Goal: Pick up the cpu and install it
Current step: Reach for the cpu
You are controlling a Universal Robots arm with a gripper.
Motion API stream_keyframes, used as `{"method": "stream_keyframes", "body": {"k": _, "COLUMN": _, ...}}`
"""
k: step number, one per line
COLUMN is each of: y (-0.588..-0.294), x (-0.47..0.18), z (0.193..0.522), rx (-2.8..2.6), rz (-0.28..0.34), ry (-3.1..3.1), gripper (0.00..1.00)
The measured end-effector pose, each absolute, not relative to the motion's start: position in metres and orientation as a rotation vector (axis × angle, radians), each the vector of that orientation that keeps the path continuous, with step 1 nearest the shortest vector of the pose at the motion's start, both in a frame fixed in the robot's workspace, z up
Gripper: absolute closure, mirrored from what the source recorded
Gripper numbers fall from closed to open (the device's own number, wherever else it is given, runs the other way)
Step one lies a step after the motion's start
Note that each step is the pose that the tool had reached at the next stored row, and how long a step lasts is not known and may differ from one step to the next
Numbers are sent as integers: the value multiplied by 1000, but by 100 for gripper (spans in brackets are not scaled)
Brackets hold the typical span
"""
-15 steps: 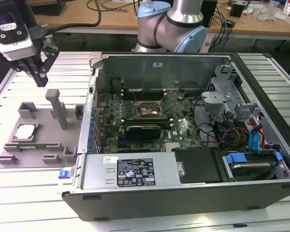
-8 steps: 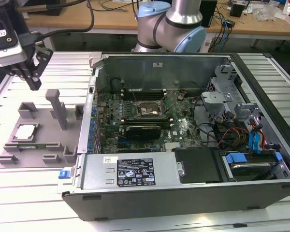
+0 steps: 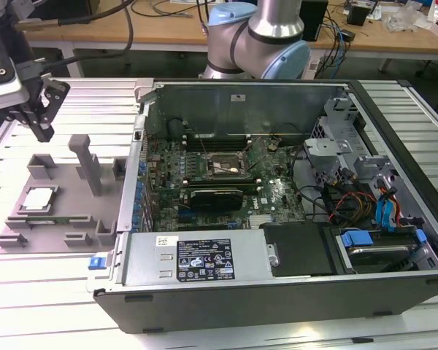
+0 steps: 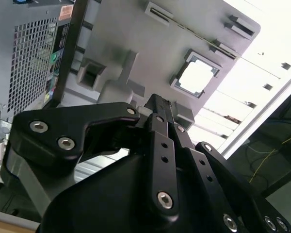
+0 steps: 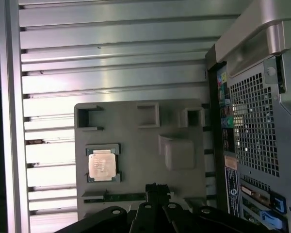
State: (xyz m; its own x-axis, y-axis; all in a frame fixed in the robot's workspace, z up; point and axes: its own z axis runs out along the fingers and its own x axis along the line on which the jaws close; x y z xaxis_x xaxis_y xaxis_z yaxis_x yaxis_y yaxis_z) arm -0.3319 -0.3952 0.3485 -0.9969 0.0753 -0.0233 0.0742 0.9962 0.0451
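The cpu (image 3: 38, 198) is a small silver square lying flat in a recess of the grey moulded holder (image 3: 66, 222), on the exterior view's left. It also appears in both wrist views (image 4: 198, 77) (image 5: 103, 165). My gripper (image 3: 44, 133) hangs in the air above the holder's middle, well clear of the cpu. Its black fingers are pressed together with nothing between them, as both wrist views show (image 4: 157, 102) (image 5: 156, 186). The dark square socket (image 3: 228, 166) sits on the motherboard inside the open computer case.
The open computer case (image 3: 204, 262) stands just to the exterior view's right of the holder, its metal side wall (image 3: 131, 182) rising beside it. Upright grey blocks (image 3: 86, 162) stand on the holder near the gripper. Ribbed aluminium table (image 3: 51, 292) surrounds the holder.
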Motion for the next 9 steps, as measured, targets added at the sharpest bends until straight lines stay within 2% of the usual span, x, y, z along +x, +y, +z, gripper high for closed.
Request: {"method": "stream_keyframes", "body": {"k": 9, "y": -393, "x": -349, "z": 333, "rx": 117, "rz": 69, "ry": 3114, "gripper": 89}}
